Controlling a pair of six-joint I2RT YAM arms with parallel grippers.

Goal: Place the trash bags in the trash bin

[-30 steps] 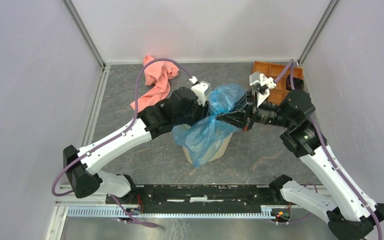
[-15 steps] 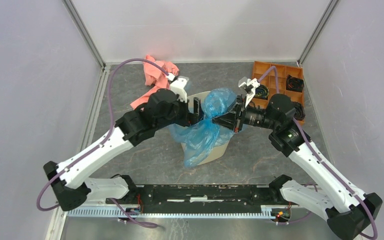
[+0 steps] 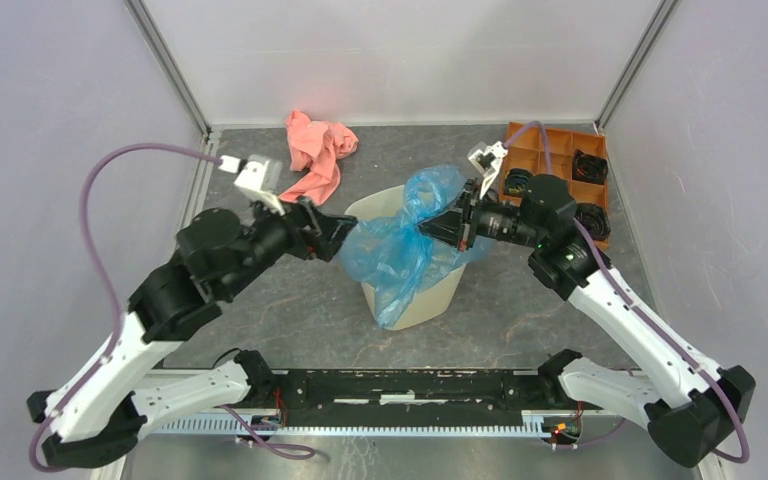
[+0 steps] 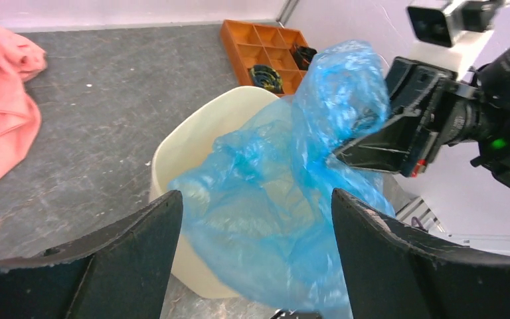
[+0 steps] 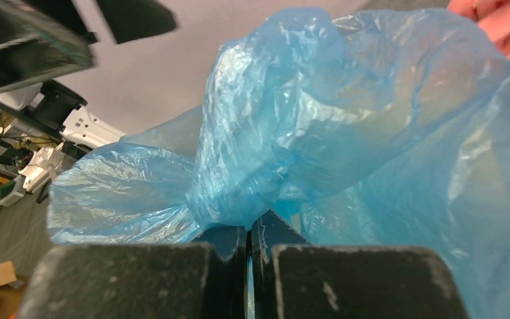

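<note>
The crinkly blue trash bag [image 3: 400, 245] hangs bunched over the cream-beige trash bin [image 3: 420, 300], draped across its rim and down its front wall. It also shows in the left wrist view [image 4: 285, 199] and fills the right wrist view [image 5: 345, 126]. My right gripper [image 3: 438, 226] is shut on a gathered fold of the bag above the bin's right side [image 5: 249, 222]. My left gripper [image 3: 332, 238] is open and empty, just left of the bin, its fingers [image 4: 126, 259] spread wide with the bag and the bin [image 4: 179, 149] in front of them.
A pink-salmon cloth [image 3: 317, 152] lies crumpled at the back left. An orange compartment tray [image 3: 558, 150] holding dark round parts stands at the back right, close behind my right arm. Enclosure walls stand on three sides.
My left gripper has let go of the bag, opened and drawn back to the left, away from the bin. My right gripper has moved left over the bin, still holding the bag.
</note>
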